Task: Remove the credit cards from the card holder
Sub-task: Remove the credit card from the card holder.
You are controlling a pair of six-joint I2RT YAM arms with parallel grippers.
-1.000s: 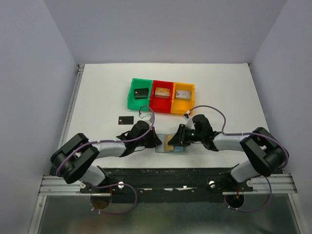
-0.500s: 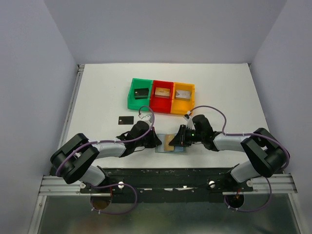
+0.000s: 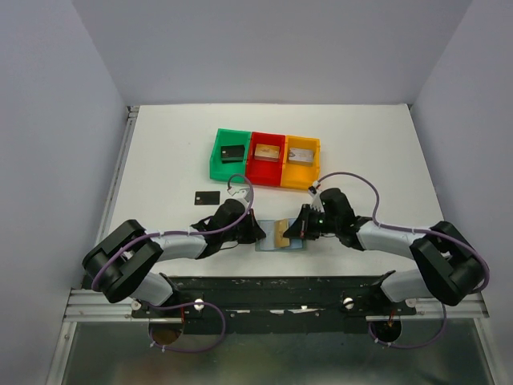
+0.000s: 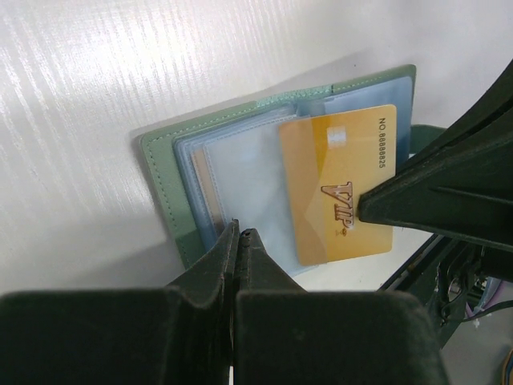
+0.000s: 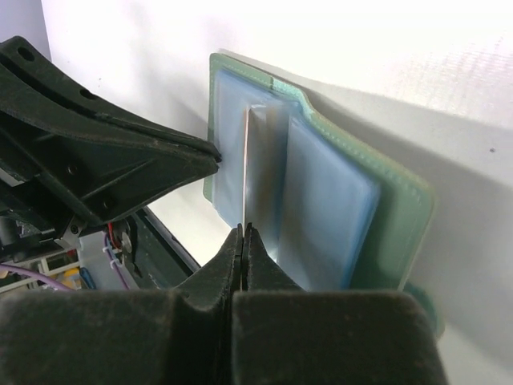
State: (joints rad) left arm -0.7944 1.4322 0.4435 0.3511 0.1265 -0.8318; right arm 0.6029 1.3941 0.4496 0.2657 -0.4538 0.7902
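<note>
The card holder (image 3: 282, 238) lies open on the table between both grippers, pale green outside with light blue sleeves (image 4: 240, 172). My left gripper (image 3: 256, 233) is shut, its tips (image 4: 239, 234) resting on the holder's near edge. My right gripper (image 3: 299, 229) is shut on the golden-tan credit card (image 4: 341, 184), printed "VIP", which sticks partly out of a sleeve. In the right wrist view this card shows edge-on (image 5: 244, 164) above the closed jaws. A black card (image 3: 207, 196) lies loose on the table to the left.
Three joined bins stand behind the holder: green (image 3: 219, 156), red (image 3: 253, 158) and yellow (image 3: 315, 157), each with a card-like item inside. Side walls border the table on the left and right.
My right arm has drawn back a little to the right with the golden card, which now stands further out of the holder. The left gripper has stayed in place.
</note>
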